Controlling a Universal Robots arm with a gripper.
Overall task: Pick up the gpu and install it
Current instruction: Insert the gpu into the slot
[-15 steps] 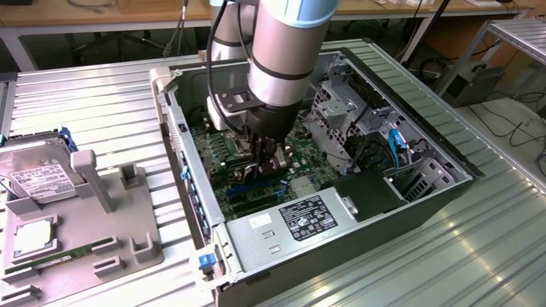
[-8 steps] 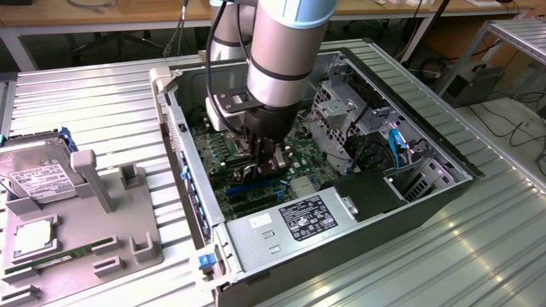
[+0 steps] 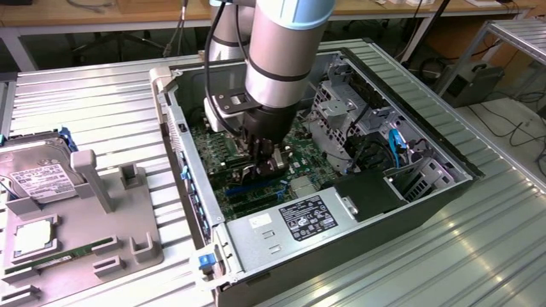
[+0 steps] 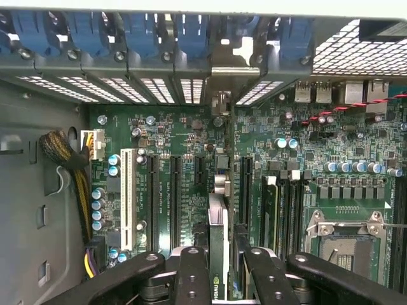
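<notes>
My gripper [image 3: 263,167] is deep inside the open computer case [image 3: 426,211], low over the green motherboard [image 3: 224,167]. In the wrist view the gpu [image 4: 218,222] appears edge-on as a thin dark card standing upright between my black fingers [image 4: 191,276], with the gripper [image 4: 219,270] shut on it. Its silver end bracket [image 4: 224,79] lies against the case's rear wall, in line with the slot openings. The card runs along the motherboard [image 4: 184,136] between the black expansion slots [image 4: 176,190]. Whether its lower edge sits in a slot is hidden.
A grey fixture [image 3: 128,217] on the exterior view's left holds the silver hard drive [image 3: 38,179], a processor [image 3: 32,236] and a green memory stick [image 3: 60,256]. Inside the case are the power supply [image 3: 295,220], drive cage [image 3: 341,105], blue slot latches [image 4: 140,32] and processor socket [image 4: 343,238].
</notes>
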